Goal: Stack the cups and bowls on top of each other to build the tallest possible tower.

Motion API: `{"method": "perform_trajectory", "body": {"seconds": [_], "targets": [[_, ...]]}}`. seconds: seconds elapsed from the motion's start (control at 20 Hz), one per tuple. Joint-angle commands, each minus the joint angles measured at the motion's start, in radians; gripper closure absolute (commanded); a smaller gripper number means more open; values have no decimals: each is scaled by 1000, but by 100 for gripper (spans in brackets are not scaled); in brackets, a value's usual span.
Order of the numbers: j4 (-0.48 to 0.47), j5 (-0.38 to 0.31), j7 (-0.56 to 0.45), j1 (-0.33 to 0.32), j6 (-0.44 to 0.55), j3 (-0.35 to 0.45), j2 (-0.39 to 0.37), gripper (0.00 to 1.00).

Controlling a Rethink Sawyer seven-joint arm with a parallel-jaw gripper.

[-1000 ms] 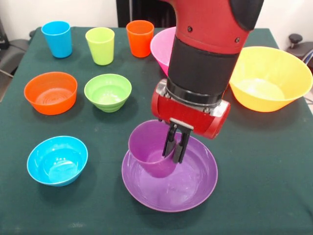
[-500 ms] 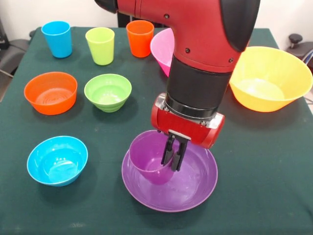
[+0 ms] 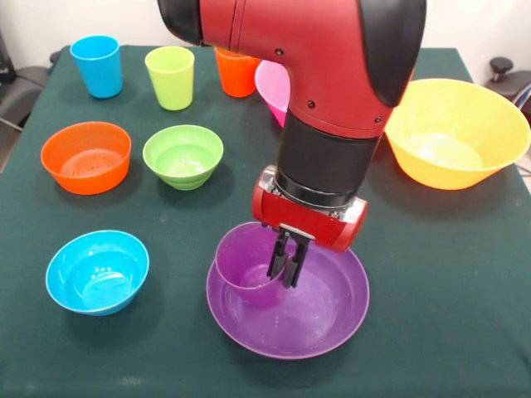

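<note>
A dark green cloth covers the table (image 3: 448, 274). The hand (image 3: 285, 267) reaches down with its fingers (image 3: 275, 257) clamped on the right rim of the purple cup (image 3: 245, 267), which sits upright inside the wide purple bowl (image 3: 332, 311), toward that bowl's left side. The blue bowl (image 3: 97, 271), green bowl (image 3: 182, 155) and orange bowl (image 3: 85, 156) sit apart to the left.

The red and black arm (image 3: 332, 91) comes down from above, its thick black wrist pointing almost straight down and tilted slightly. Below it sits the red gripper (image 3: 285, 261), with two thin black fingers (image 3: 276, 255) close together, pinching the rim of a purple cup (image 3: 249, 267).
</note>
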Motion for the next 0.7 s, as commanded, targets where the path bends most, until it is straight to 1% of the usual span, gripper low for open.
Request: {"method": "perform_trajectory", "body": {"seconds": [0.05,0.25,0.7], "targets": [[110,-83,-123,-33,-51,123,-3,100],[118,-90,-122,-35,-42,122,-11,100],[117,-102,-115,-35,-66,123,0,100]]}}
